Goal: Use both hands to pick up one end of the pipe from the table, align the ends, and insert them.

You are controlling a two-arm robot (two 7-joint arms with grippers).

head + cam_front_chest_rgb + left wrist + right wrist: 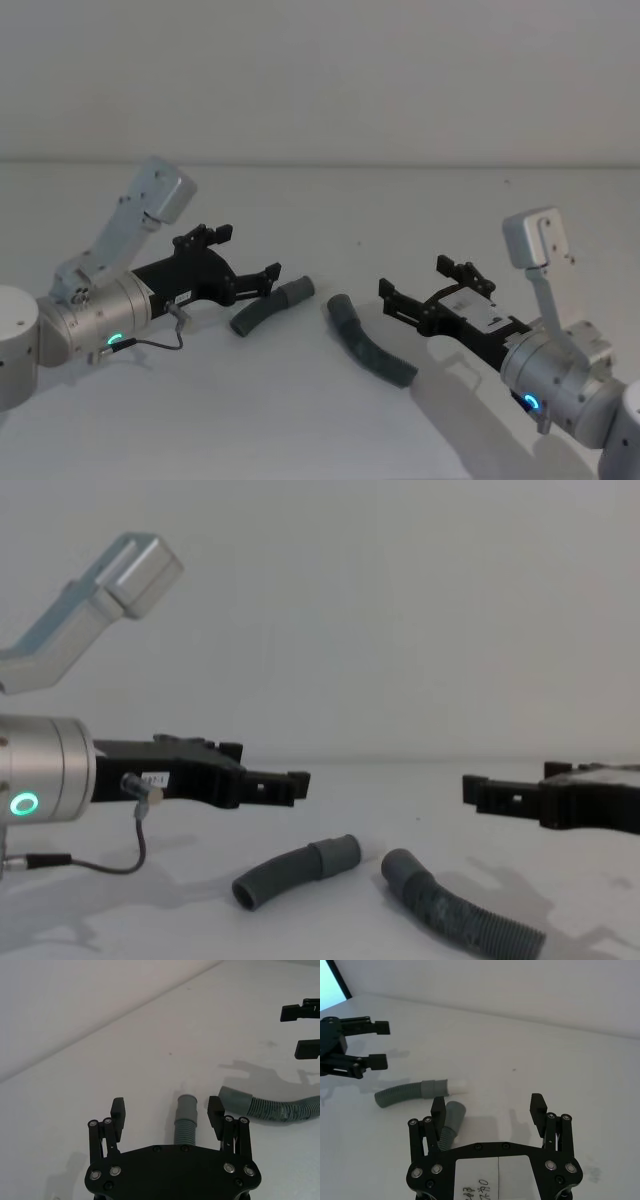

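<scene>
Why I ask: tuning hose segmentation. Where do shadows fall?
Head view: soft shadow on the table under the right tool, beside the right hose piece. Left wrist view: that tool's shadow falls beyond the same piece. Right wrist view: the left tool casts one by the left hose piece.

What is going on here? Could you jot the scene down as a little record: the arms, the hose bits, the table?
Left end effector: open, hovering over the left hose piece, not touching it
Right end effector: open, hovering by the right hose piece, not touching it
Hose pieces: both lying on the table, apart
Cuffs: left cuff and right cuff face each other across a gap
White tip: on the left cuff
Joined: not yet
</scene>
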